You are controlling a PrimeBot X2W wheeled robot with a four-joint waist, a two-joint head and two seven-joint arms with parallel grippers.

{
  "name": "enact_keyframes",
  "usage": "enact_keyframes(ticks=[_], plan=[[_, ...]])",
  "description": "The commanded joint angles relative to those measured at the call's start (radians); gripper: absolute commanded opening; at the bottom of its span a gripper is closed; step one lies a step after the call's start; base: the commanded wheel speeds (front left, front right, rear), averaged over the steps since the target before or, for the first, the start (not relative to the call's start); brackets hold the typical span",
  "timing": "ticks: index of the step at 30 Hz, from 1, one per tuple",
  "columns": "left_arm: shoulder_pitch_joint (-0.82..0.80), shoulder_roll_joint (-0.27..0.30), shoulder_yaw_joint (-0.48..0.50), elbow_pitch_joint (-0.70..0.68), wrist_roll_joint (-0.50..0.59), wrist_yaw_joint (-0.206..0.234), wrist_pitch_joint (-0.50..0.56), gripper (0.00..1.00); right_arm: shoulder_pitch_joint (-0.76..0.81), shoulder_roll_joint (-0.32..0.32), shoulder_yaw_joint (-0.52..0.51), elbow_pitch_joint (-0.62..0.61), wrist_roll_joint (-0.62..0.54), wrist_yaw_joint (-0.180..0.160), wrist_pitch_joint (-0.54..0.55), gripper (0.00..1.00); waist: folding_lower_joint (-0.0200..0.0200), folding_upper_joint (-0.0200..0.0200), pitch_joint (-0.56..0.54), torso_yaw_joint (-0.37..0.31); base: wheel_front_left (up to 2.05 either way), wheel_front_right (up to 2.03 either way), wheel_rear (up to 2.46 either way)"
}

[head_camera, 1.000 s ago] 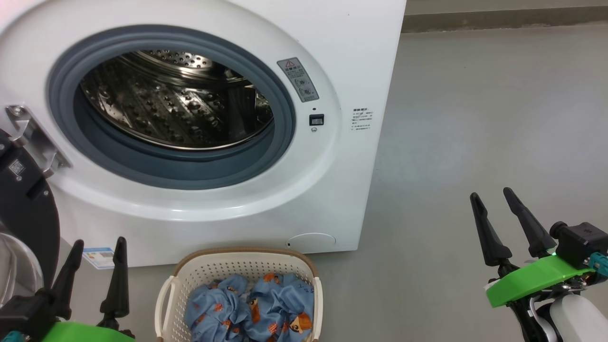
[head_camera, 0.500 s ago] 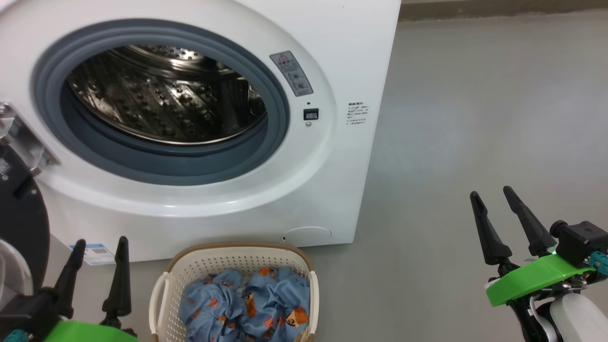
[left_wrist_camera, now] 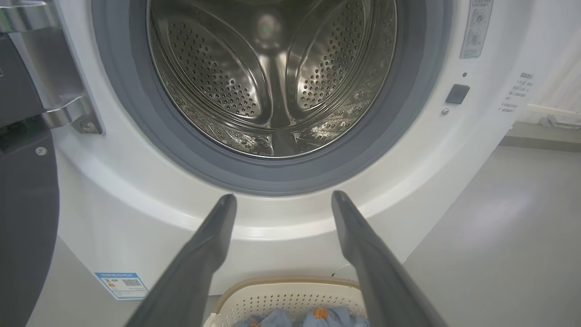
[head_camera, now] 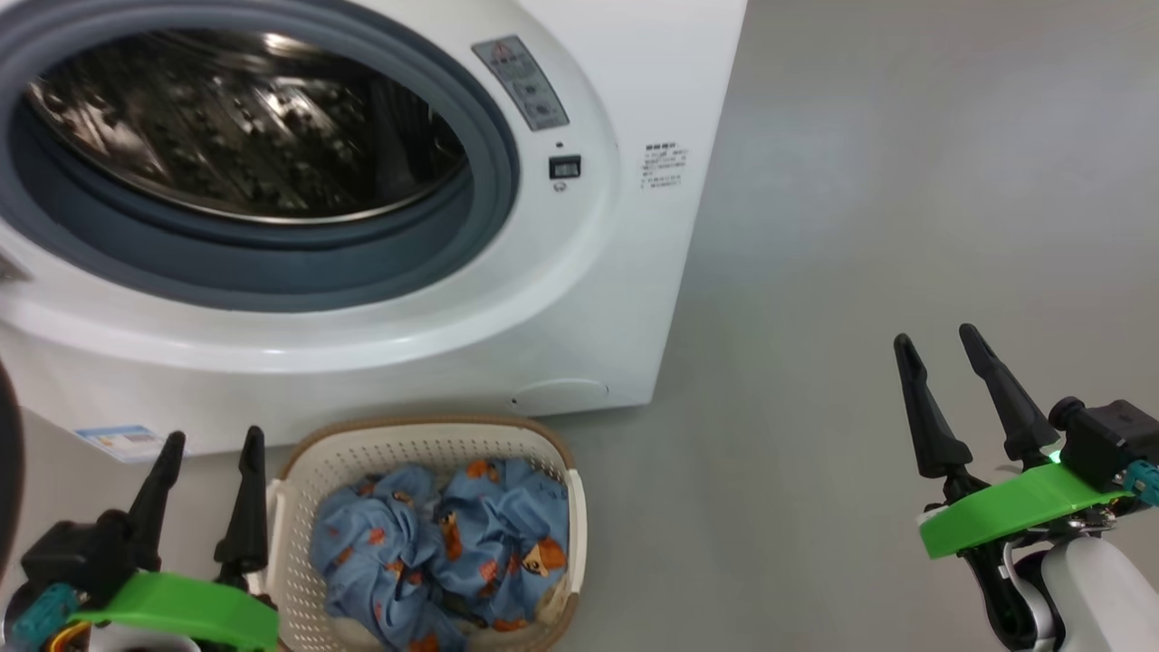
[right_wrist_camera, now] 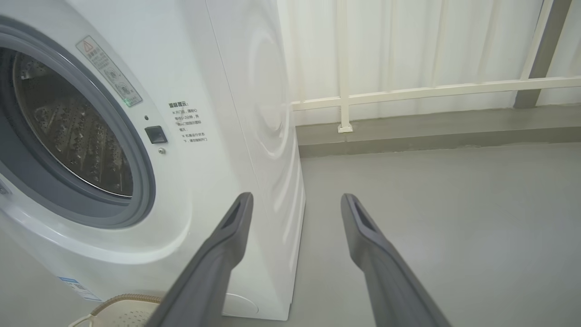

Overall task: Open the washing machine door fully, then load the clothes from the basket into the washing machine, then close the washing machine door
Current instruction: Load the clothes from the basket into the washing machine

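**Grey floor [head_camera: 860, 226], laundry corner: door open, load not yet begun**

Setting: plain grey floor. Behind it, in the right wrist view, stands a white railing [right_wrist_camera: 431, 88] before pale curtains.

Item 1. The washing machine [head_camera: 579, 299], one, white, front-loading. The steel drum [left_wrist_camera: 272, 77] looks empty as far as its inside shows.

Item 2. The washing machine door [left_wrist_camera: 22, 227], one. It is swung out on its metal hinge [left_wrist_camera: 68, 109] at the left of the opening, and only part of its black ring shows. Step one appears done.

Item 3. The basket [head_camera: 426, 444], one, on the floor just in front of the machine's base.

Item 4. The clothes [head_camera: 435, 552], one crumpled blue heap inside the basket. The number of garments cannot be told.

Item 5. Grippers, two. The left gripper [head_camera: 214, 437] is just beside the basket's left rim, fingers spread, holding nothing. The right gripper [head_camera: 934, 337] is well apart over bare floor, fingers likewise spread and empty.

Item 6. Blue label [head_camera: 118, 441], one, at the machine's lower corner.

Outstanding: loading the clothes and closing the door.
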Motion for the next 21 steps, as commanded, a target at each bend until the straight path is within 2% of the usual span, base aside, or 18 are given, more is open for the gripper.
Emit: enact_keyframes(ticks=[1,5,8,14,21], plan=[[-0.057,0.026,0.030,0.006,-0.006,-0.011,0.003,1.00,-0.032,-0.001,0.011,-0.031,-0.017,0.008,-0.012,1.00,0.0000,-0.0001,0.061,-0.023,0.00,0.00,0.00],[-0.095,0.020,0.016,0.052,-0.012,-0.038,0.003,1.00,-0.044,0.019,0.000,-0.044,-0.031,0.008,-0.012,1.00,0.0000,-0.0001,0.118,-0.034,0.00,0.00,0.00],[-0.130,0.014,-0.006,0.105,-0.016,-0.078,0.007,1.00,-0.056,0.036,-0.005,-0.054,-0.043,0.008,-0.012,1.00,0.0000,-0.0001,0.163,-0.043,0.00,0.00,0.00],[-0.207,0.007,-0.036,0.255,-0.016,-0.136,0.009,1.00,-0.085,0.077,-0.009,-0.072,-0.066,0.008,-0.012,1.00,0.0000,-0.0001,0.252,-0.068,0.00,0.00,0.00],[-0.287,-0.001,-0.079,0.418,-0.008,-0.182,0.027,1.00,-0.110,0.107,-0.017,-0.087,-0.084,0.008,-0.012,1.00,0.0000,-0.0001,0.332,-0.092,0.00,0.00,0.00]])
